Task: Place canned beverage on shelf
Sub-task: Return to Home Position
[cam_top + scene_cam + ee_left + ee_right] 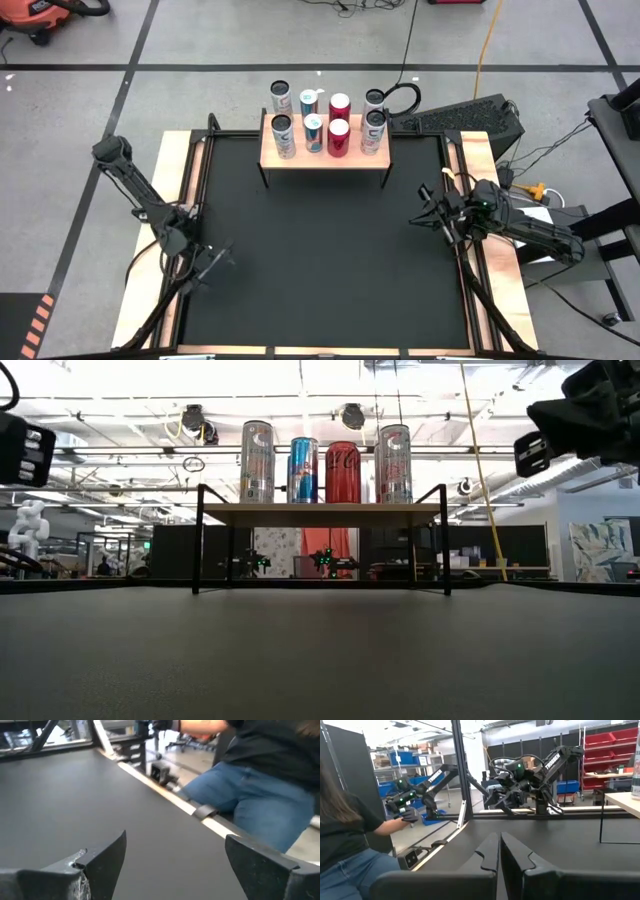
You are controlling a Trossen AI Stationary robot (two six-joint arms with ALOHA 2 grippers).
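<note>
The shelf (pixel 325 160), a light-wood board on thin black legs, stands at the far edge of the black mat (pixel 320 260). Several beverage cans (pixel 339 137) stand upright on it in two rows; in the low view the silver, blue and red cans (pixel 343 472) show side by side on the shelf (pixel 320 509). My left gripper (pixel 215 262) hovers open over the mat's near left part, with nothing between its fingers (pixel 107 857). My right gripper (pixel 424 208) is shut and holds nothing at the mat's right edge, well short of the shelf.
A person in jeans (pixel 260 805) sits just past the table's edge, also seen in the right wrist view as a person (pixel 345 850) with a hand on another arm. Cables and a black wedge-shaped box lie behind the shelf. Bare mat stretches between the two grippers.
</note>
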